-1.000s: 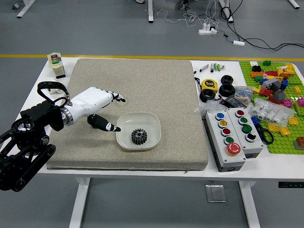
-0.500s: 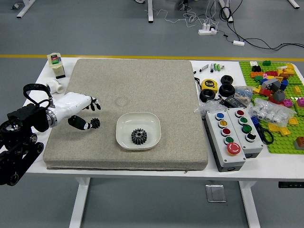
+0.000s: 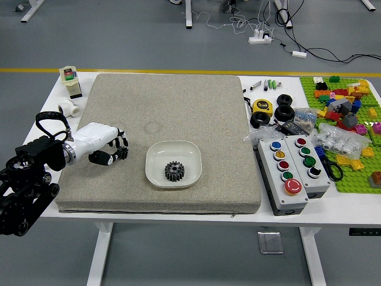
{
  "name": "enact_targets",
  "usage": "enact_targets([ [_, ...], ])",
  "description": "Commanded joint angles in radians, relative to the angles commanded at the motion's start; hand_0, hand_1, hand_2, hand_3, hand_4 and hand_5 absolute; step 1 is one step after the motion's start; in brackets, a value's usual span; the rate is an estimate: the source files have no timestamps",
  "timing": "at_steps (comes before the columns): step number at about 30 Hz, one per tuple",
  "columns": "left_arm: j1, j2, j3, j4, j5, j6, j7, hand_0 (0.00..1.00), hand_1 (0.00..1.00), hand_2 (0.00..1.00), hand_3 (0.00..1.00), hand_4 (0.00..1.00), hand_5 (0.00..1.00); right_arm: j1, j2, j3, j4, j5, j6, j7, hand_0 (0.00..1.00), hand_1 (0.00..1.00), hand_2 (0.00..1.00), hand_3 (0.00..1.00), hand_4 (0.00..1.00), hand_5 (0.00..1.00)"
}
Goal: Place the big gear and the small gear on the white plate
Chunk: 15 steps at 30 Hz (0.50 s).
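Note:
The left hand (image 3: 117,148), in a white glove with black fingertips, is low over the left part of the grey mat. Its fingers are curled down and shut on the small gear (image 3: 122,154), which is dark and partly hidden by the fingertips and thumb. The big gear (image 3: 174,171), black and toothed, lies flat inside the white plate (image 3: 153,156), toward its near side. This plate is to the right of the hand, apart from it. No right hand is in view.
A grey mat (image 3: 220,131) covers much of the white table. Beyond the hand stand a white pipe piece (image 3: 69,108) and a bottle (image 3: 70,82). Right of the mat are a tape measure (image 3: 262,107), black wheels, button boxes (image 3: 283,189) and bricks on green baseplates.
The left hand has moved left from beside the plate to the small gear, and its fingers have come down and closed around it. The plate and big gear have not moved.

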Motion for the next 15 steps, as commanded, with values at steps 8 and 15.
enact_targets([
  [8,0.002,0.010,-0.015,-0.038,0.000,-0.009,0.007,0.467,0.559,0.602,0.667,0.563,0.002,-0.002,0.000,-0.001,0.000,-0.001,0.000,0.000,0.764,0.807,0.838,0.787,0.945,0.800],
  [15,0.003,0.008,-0.019,-0.034,0.000,-0.007,0.010,0.476,0.605,0.675,0.704,0.625,0.017,-0.004,0.001,-0.003,0.000,0.002,0.000,0.000,0.764,0.807,0.838,0.787,0.945,0.799],
])
